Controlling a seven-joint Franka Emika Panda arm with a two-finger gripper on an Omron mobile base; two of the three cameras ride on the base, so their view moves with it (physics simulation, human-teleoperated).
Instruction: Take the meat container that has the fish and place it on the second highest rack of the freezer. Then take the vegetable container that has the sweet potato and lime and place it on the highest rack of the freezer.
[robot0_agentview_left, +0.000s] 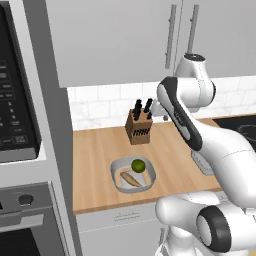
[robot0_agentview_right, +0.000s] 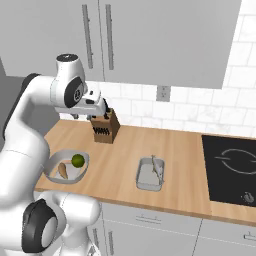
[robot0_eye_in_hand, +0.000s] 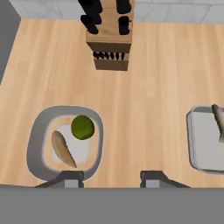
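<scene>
Above the counter (robot0_eye_in_hand: 144, 109), parted empty fingers (robot0_eye_in_hand: 153, 177).

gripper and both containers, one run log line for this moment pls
gripper: open, empty, above counter | fish container: on counter, untouched | sweet potato and lime container: on counter

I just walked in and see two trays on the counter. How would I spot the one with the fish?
Find the wooden counter between the knife block and the black cooktop. The fish tray sits near the front edge, closer to the cooktop. It is squarish and holds one pale fish, unlike the rounder tray with a green lime.
</scene>
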